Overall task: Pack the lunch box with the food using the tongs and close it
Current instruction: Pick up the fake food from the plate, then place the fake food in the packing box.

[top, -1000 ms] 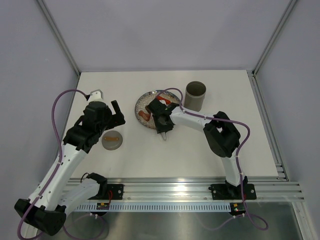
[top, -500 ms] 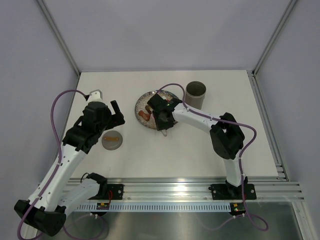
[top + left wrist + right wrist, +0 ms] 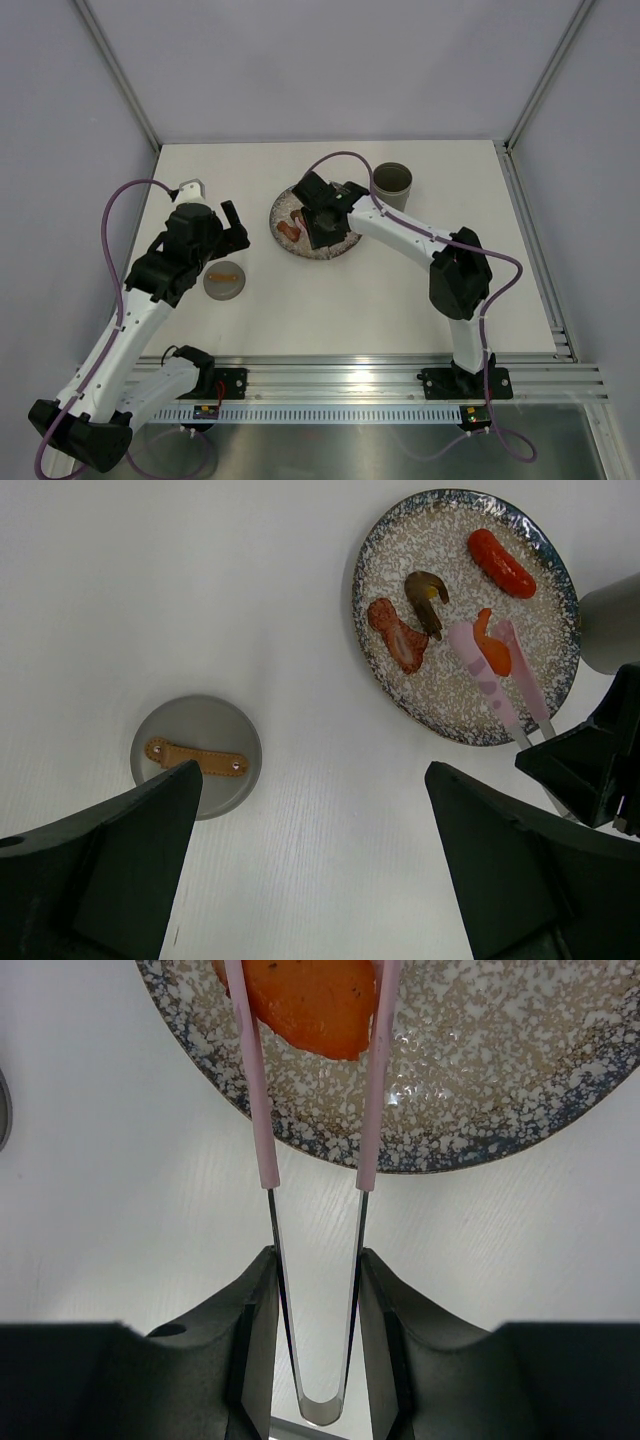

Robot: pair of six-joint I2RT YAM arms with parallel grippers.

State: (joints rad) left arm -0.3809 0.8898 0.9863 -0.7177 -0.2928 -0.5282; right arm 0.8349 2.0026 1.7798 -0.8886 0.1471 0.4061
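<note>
Right claw [image 3: 315, 1295] around pale-pink tongs [image 3: 264, 1110]

We see bright, even, diffuse light throughout; shadows on the white table [image 3: 330, 310] are faint. Dark fingers [image 3: 100, 870] blur along the left wrist view's lower edge.

The round speckled plate [image 3: 455, 542] looks glazed and faintly glossy. The red sausage-shaped piece [image 3: 502, 563] at its one o'clock shines like smooth plastic. The pale pink tongs [image 3: 264, 1155] have matt tips on thin shiny legs. The white table [image 3: 200, 580] is matt and finely textured.
</note>
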